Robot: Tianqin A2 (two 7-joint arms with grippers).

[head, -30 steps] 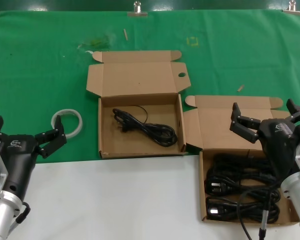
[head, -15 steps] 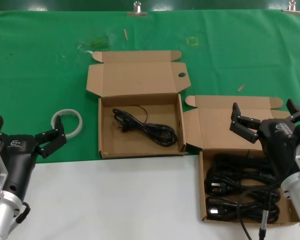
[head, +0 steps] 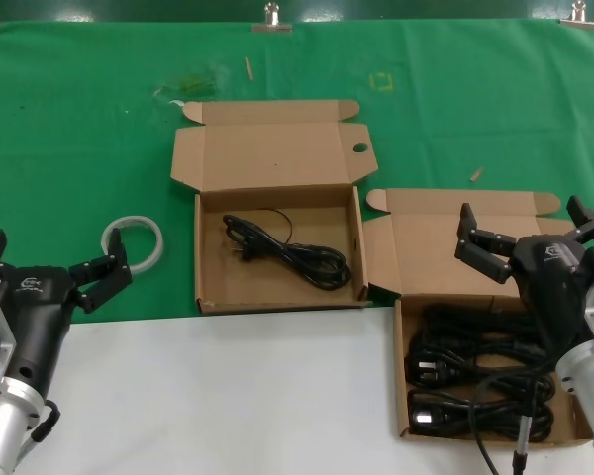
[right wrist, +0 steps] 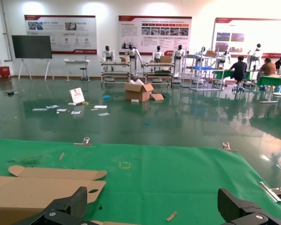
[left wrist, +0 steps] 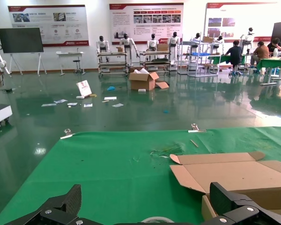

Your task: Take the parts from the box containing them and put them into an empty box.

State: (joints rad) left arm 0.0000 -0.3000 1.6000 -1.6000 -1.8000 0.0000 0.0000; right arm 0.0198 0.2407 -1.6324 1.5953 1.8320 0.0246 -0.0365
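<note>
A brown cardboard box point(head: 204, 247) lies open at the centre, with a round hole in one lid ear. It holds one coiled black power cord point(head: 287, 249). A second open brown box point(head: 400, 376) at the near right holds several black cords point(head: 475, 381). My right gripper point(head: 523, 223) is open and empty, above the back of this right box and its raised lid point(head: 426, 252). In the right wrist view it point(right wrist: 154, 206) faces the green mat. My left gripper point(head: 51, 259) is open and empty at the near left, also seen in the left wrist view point(left wrist: 147, 206).
A white ring of tape point(head: 134, 242) lies on the green mat point(head: 79, 129) just beyond my left gripper, and its edge shows in the left wrist view point(left wrist: 155, 219). A white table surface point(head: 228, 396) runs along the front. Small scraps lie on the mat at the back.
</note>
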